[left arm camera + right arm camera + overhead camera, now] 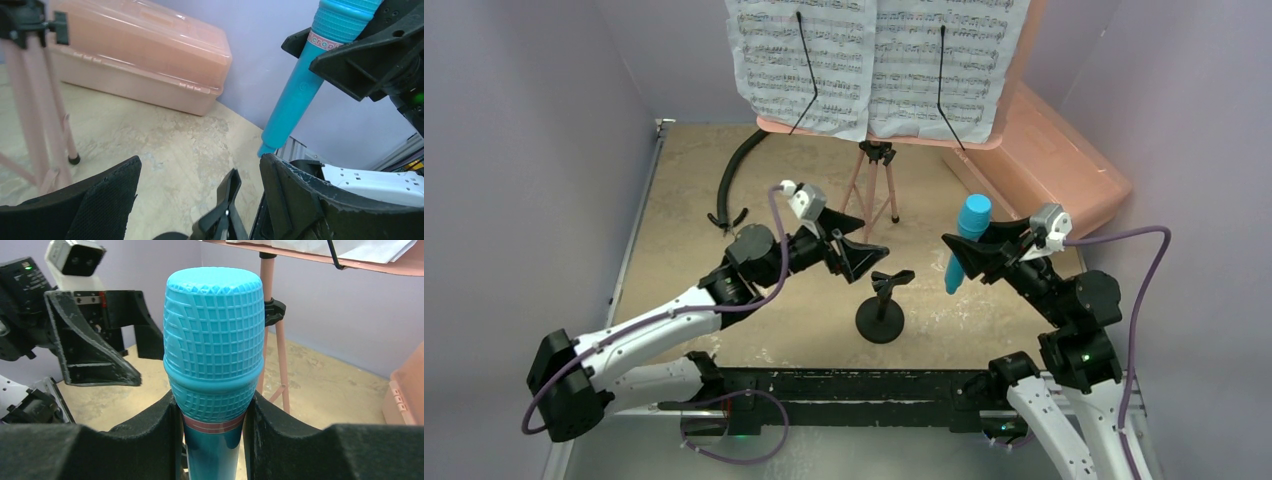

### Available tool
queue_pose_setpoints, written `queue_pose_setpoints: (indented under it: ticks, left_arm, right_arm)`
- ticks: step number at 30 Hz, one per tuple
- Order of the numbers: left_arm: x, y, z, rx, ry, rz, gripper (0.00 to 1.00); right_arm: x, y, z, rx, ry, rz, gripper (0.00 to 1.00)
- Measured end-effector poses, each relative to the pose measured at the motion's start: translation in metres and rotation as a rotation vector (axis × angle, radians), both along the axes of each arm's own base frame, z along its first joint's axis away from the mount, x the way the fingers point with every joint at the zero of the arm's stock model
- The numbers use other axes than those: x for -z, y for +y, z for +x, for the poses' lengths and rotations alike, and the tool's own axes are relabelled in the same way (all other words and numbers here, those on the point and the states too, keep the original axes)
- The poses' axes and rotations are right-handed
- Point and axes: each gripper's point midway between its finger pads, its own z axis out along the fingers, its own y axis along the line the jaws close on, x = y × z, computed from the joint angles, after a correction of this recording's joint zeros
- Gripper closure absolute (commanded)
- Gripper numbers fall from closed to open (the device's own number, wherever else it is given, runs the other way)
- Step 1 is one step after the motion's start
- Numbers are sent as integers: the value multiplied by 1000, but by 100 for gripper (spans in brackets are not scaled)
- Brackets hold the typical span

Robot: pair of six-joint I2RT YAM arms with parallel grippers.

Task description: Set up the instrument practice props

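Note:
The pink music stand [879,190] stands on its tripod at the back, with two white sheet-music pages [804,60] [944,60] clipped side by side on its desk. My right gripper [971,255] is shut on the blue toy microphone [969,240], holding it upright above the table, head up. In the right wrist view the microphone [215,340] fills the gap between the fingers [150,435]. The small black mic stand [881,310] stands on its round base at centre front. My left gripper [856,238] hangs open just left of and above its clip [227,200], holding nothing.
A large translucent pink box [1054,160] lies along the back right wall. A curved black hose [734,180] lies at the back left. The tripod legs [35,100] stand close behind my left gripper. Purple walls close in three sides.

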Motion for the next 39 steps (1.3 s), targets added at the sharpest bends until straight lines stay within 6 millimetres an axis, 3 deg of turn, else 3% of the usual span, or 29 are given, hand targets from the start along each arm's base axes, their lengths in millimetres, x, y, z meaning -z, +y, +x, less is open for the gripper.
queue_pose_setpoints:
  ticks: [8,12,17,26,29,36,39]
  left_arm:
    - [2,55,-26,-76,-60,-67,12]
    - [1,65,-36,-67,-137,-57,11]
    - [11,58,-41,-10,-225,19,11]
    - [62,31,-44,140,-259,189,13]
    - [68,25,-44,167,-264,198,13]
    - [76,9,-50,210,-308,209,12]
    - [80,1,-55,232,-327,222,12]
  right_arm:
    - [17,3,5,-12,-9,-4,100]
    - [34,5,4,-22,-25,-6,100]
    - [47,6,7,-22,-48,0,100]
    - [48,13,7,-71,-105,-12,100]
    - [50,18,5,-100,-148,-13,100]
    - [77,20,11,-108,-161,-11,100]
    - [74,22,8,-123,-194,-3,100]
